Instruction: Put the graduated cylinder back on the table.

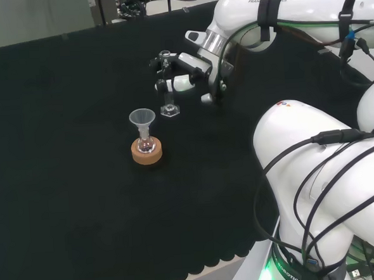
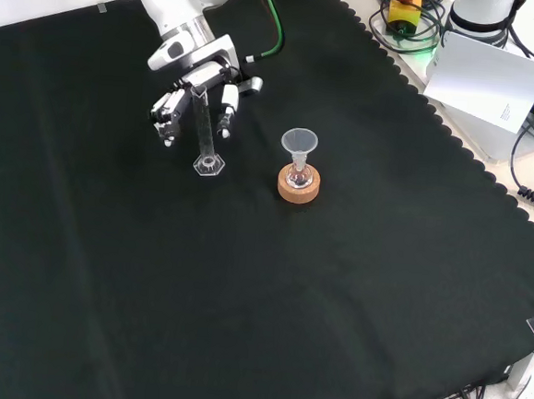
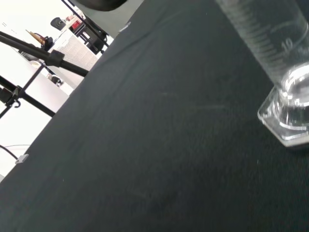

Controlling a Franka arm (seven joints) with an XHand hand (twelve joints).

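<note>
The graduated cylinder (image 2: 205, 130) stands upright with its hexagonal foot on the black cloth of the surface (image 2: 241, 299), and the hand (image 2: 194, 92) is set around its upper half, fingers (image 2: 167, 113) curled on either side of the tube; whether they press on the glass or stand just clear of it cannot be told. In the head view the hand (image 1: 186, 76) reaches in from the right, with the cylinder (image 1: 167, 84) at its fingertips. The front view shows the fingers hanging down on both sides of the tube, which the head view does not make plain. The wrist view gives the cylinder (image 3: 277, 72) close up: clear, with printed graduation lines and a thick faceted foot on the woven cloth. Near it, a small round flask (image 2: 297, 178) with a clear funnel (image 2: 299, 145) in its neck sits on a cork ring (image 2: 298, 187).
</note>
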